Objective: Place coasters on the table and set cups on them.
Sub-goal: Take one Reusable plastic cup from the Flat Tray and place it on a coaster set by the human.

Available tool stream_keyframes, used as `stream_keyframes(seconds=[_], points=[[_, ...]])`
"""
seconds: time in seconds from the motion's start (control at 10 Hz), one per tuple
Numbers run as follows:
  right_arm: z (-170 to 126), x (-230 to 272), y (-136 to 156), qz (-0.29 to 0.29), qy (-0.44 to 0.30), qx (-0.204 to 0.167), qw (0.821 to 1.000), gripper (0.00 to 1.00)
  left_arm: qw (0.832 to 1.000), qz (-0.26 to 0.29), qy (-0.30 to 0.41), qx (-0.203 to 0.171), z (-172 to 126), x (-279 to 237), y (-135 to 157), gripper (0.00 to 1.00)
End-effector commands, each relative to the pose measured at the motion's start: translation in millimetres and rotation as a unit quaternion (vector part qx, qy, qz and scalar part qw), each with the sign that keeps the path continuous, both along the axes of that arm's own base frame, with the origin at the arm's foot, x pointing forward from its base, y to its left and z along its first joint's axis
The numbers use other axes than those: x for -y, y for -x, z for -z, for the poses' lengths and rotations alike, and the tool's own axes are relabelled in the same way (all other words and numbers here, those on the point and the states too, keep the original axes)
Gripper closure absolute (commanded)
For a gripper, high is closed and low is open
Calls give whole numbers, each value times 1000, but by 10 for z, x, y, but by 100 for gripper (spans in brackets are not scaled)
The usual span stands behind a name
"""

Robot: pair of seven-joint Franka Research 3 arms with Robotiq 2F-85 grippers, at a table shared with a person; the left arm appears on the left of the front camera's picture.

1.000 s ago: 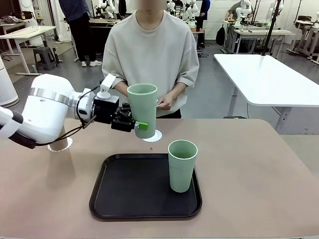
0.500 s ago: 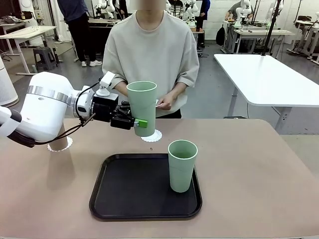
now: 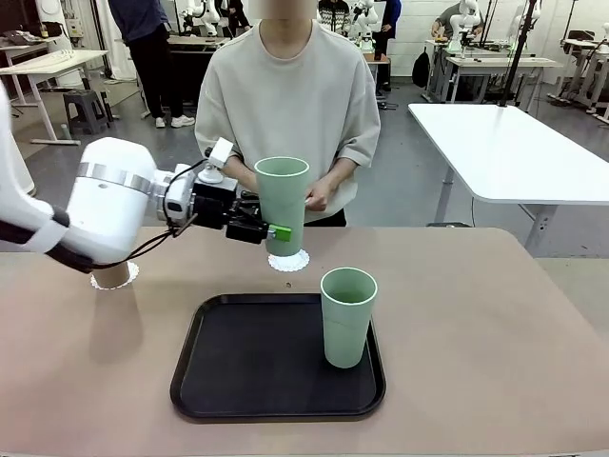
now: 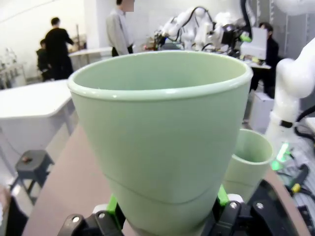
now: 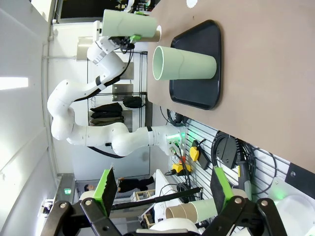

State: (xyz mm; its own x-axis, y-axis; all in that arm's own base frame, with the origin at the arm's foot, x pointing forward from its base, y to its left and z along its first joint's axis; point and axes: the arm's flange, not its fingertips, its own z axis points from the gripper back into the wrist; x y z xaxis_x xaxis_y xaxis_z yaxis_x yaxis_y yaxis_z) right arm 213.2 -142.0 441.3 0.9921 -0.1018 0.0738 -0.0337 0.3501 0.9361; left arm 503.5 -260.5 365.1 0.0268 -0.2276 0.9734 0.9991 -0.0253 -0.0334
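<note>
You're looking at the left gripper [image 4: 167, 201], its green pads [image 4: 112, 204] clamped low on an upright mint green cup [image 4: 162, 137]; a second mint cup [image 4: 249, 157] stands just behind it, to its right.

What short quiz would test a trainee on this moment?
1. True or false: the left pincer is shut on a mint cup.
2. How many cups stand on the tray? A none; B one; C two.
3. Fill in: the right pincer is ___.
Key: 1 true; 2 B; 3 open.
</note>
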Motion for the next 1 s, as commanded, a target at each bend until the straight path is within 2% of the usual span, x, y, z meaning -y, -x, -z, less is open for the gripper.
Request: stream_keyframes(seconds=[0.0,0.1,0.2,0.5,0.8,0.9], points=[[-1,5,5,-1,-6,2,1000,0,999,3,-4,33,6,262,-410,18],[-1,5,5,-1,-6,2,1000,0,1000,4,0,29,-64,317,-677,18],[-1,5,5,-1,-6,2,1000,0,1000,-5,13,19,-57,305,-826,18],[-1,5,5,-1,-6,2,1000,0,1000,-7,3,28,-188,126,-1176,18],[-1,5,5,-1,-6,2,1000,0,1000,0,-26,12,-241,61,-1176,18],[-1,5,5,-1,-6,2,1000,0,999,-21,-5,35,-153,25,-1184,18]])
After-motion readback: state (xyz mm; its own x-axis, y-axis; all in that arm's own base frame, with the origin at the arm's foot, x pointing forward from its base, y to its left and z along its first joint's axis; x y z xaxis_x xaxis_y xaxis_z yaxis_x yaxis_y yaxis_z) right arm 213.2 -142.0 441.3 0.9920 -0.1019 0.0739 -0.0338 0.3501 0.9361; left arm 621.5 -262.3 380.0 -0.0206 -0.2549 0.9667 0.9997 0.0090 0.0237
